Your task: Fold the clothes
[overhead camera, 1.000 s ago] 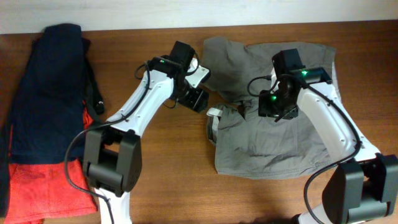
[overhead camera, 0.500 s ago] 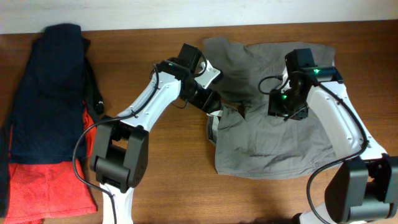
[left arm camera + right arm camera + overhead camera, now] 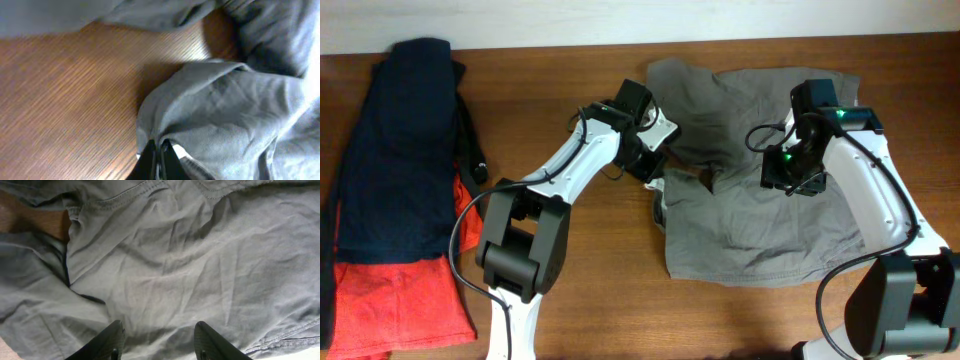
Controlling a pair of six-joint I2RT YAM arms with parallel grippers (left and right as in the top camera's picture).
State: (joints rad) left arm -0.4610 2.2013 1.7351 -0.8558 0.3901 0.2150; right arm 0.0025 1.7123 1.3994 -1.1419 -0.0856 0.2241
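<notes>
Near edge: the brown wooden table [image 3: 590, 310] is showing bare in front of the arm bases, and the orange-red cloth garment [image 3: 390, 300] is lying at its near left corner, well apart from the work.
Task garment: the grey-khaki cotton shorts [image 3: 760, 240], with stitched seams, are lying right of centre. They are opened out and rumpled, with the near hem running roughly straight.
Left gripper: the left gripper [image 3: 160, 154] is pinching a raised ridge of cloth at the shorts' left edge, its jaws drawn tight together just beside bare wood.
Right gripper: the right gripper [image 3: 160, 342] is hovering over the middle of the shorts with its jaws parted about halfway and nothing between them. The tips are not touching the cloth.
Far part: the shorts' far half is bunching into creases, with a small patch of wood showing through between the two arms.
Far left: the dark navy cloth garment [image 3: 400, 150] is lying in a long heap, its near end overlapping the orange-red one.
Done so far: judging by how the cloth is lying, only a first grip on the edge; no fold is showing.
Left to do: seemingly all the folding, with some smoothing of the creases first.
</notes>
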